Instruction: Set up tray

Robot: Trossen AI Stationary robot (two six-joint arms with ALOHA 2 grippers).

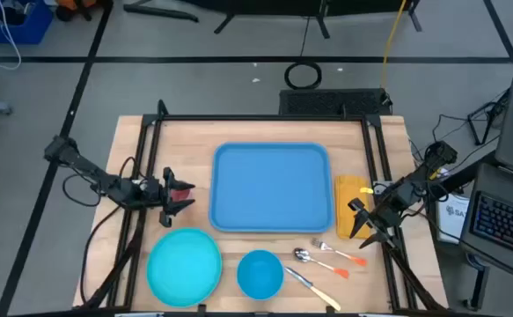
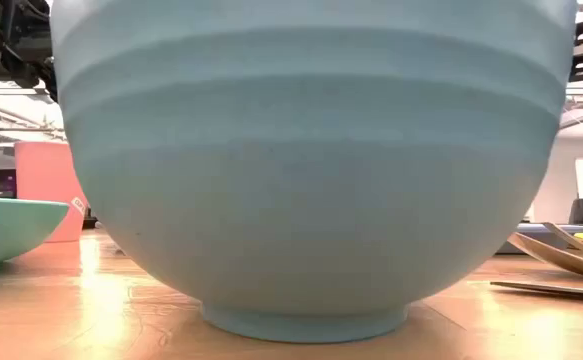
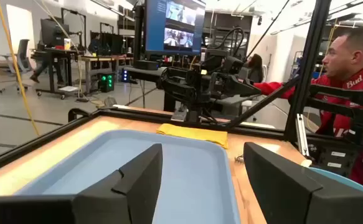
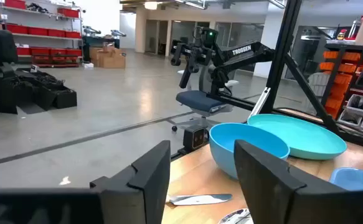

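High view: tray [image 1: 271,187] sits bare at frame centre, dishes waiting below it. Left gripper [image 1: 175,195] and right gripper [image 1: 362,222] flank it, jaws part open, likely ready to load.

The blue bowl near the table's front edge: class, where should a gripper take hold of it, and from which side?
Grip the bowl by its rim, coming from above. It stands upright and open, and its rounded wall is likely too wide for fingers. The right gripper is nearer.
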